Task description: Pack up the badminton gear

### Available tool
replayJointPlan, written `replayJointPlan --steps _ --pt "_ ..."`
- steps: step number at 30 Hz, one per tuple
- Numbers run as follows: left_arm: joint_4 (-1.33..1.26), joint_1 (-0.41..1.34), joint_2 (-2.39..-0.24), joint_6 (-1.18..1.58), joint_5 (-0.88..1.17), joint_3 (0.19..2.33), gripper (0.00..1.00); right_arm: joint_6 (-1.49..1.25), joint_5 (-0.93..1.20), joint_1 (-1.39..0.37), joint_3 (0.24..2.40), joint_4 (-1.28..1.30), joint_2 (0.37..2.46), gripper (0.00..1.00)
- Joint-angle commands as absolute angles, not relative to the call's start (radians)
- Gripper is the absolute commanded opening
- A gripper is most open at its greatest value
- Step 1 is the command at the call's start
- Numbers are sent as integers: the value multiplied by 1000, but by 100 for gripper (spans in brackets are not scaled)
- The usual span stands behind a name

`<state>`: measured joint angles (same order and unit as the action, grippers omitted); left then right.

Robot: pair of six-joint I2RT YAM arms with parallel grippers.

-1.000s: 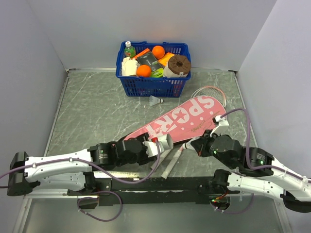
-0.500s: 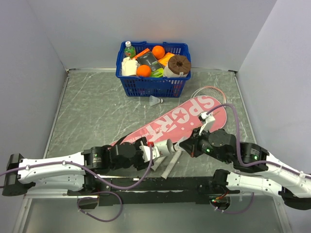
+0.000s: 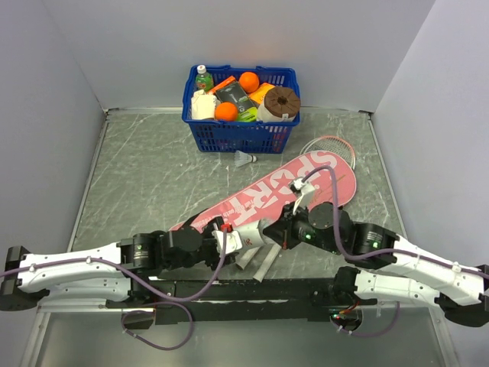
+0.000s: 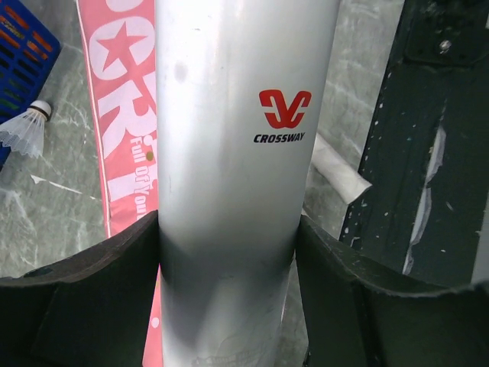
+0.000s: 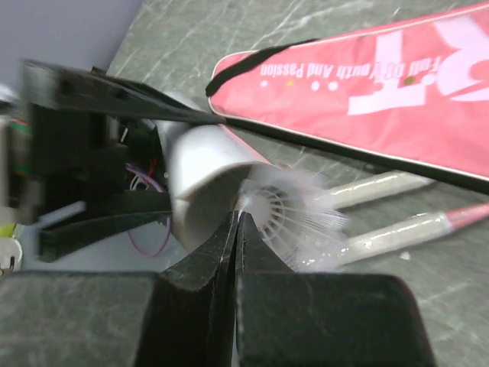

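Observation:
My left gripper (image 3: pixel 229 241) is shut on the long white tube (image 3: pixel 252 235), whose open mouth points right. In the left wrist view the tube (image 4: pixel 237 153) fills the space between both fingers (image 4: pixel 99 283). My right gripper (image 5: pixel 238 222) is shut on the rim of a white shuttlecock (image 5: pixel 294 218) and holds it right at the tube's mouth (image 5: pixel 202 164). In the top view the right gripper (image 3: pixel 279 232) meets the tube's end. The pink SPORT cover (image 3: pixel 283 191) lies diagonally behind. A second shuttlecock (image 3: pixel 244 159) lies before the basket. A racket head (image 3: pixel 330 145) sticks out past the cover.
A blue basket (image 3: pixel 238 138) of groceries stands at the back centre. Two white-pink racket handles (image 5: pixel 382 187) lie on the table under my grippers, near the black base rail (image 3: pixel 252 290). Grey walls close in the left, back and right sides.
My right gripper has moved left and nearer, bringing the shuttlecock to the tube's mouth. My left arm has shifted only a little with the tube.

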<state>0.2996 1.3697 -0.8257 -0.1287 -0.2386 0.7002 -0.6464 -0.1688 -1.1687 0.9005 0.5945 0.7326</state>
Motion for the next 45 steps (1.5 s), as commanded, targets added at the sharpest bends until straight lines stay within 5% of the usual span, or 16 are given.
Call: replayJointPlan --steps 1,13,14,15,16,19,31,45 --pt "210 1378 -758 -101 -209 699 1 -667 -108 -1169 800 427 727 0" --pt "210 1381 -735 -90 -189 707 1 -696 144 -1169 647 60 816 0" --pt "207 1381 -732 -89 -189 706 1 -703 138 -1169 650 72 821 7" --pt "207 1381 -723 -89 -190 706 1 -710 117 -1169 652 81 815 29" --pt "209 1381 -719 -89 -190 706 1 -710 98 -1166 652 92 804 39" --pt "219 1382 -712 -84 -199 704 1 -701 25 -1158 672 162 743 60" --pt "298 1385 -727 -37 -323 726 1 -583 -363 -1042 1044 665 736 68" --pt "364 1388 -686 40 -356 747 1 -400 -371 -847 1385 522 1508 70"
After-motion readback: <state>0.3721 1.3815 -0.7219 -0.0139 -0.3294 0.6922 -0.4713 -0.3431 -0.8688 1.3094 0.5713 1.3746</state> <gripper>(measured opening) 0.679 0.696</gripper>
